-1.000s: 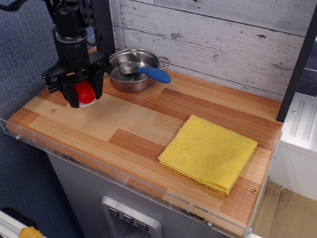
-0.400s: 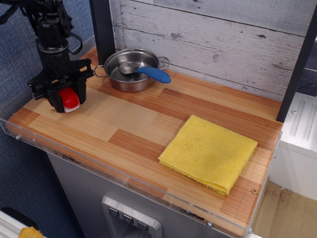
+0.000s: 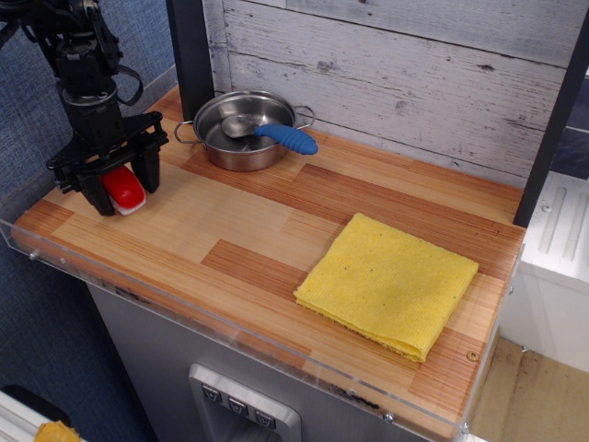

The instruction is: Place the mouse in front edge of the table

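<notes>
Since a second ago the gripper (image 3: 122,191) and the mouse (image 3: 123,190) are sitting further toward the left of the frame and a bit lower, away from the pan; since 0.4 s ago the shift is only slight, left and down.

Only view: the black arm is coming down from the upper left corner of the frame. Its two black fingers (image 3: 147,171) are clamping the mouse from both sides, so the hand is closed on it. Mouse is sitting right between the fingers, red top facing the camera, white base toward the lower edge. It is hanging at the far left end of the table (image 3: 248,230), low over or touching the planks, cannot tell which. The clear rim is running along the lower left of the frame, near the mouse but apart from it.

Steel pan (image 3: 241,131) is standing in the upper middle of the frame against the whitewashed board wall, with the blue-handled utensil (image 3: 285,138) lying across it. Pan is near the gripper, to its upper right, not touching. Yellow cloth (image 3: 388,285) is lying folded at the lower right of the tabletop, well apart from the mouse.
</notes>
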Motion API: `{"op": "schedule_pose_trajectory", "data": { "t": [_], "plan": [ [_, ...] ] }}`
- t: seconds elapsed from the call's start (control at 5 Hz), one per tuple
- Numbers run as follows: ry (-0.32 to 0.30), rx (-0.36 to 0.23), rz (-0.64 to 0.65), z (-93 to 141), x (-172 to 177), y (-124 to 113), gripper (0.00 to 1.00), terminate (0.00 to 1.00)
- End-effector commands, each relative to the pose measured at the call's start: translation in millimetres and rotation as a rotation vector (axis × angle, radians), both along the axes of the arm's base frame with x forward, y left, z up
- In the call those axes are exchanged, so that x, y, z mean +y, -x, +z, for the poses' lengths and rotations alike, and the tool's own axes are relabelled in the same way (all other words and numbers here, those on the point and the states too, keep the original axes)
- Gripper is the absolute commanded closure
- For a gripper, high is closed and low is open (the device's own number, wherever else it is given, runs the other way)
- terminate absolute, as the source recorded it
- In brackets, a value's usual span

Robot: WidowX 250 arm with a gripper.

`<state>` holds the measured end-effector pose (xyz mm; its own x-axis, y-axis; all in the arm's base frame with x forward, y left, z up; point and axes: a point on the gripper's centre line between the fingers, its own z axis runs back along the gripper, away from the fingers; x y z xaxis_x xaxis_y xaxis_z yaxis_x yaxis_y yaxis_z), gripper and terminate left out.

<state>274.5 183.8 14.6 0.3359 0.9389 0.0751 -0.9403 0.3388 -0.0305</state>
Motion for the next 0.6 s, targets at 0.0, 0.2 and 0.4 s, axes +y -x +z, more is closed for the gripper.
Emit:
{"op": "schedule_pose_trajectory", "data": {
  "t": [0.0, 0.2, 0.4],
  "plan": [
    [-0.037, -0.005, -0.028, 32, 3, -9, 0.00, 0.00],
    [-0.025, 0.031, -0.085, 51, 2, -15, 0.00, 0.00],
    [-0.059, 0.049, -0.173, 74, -8, -27, 0.00, 0.00]
  ]
}}
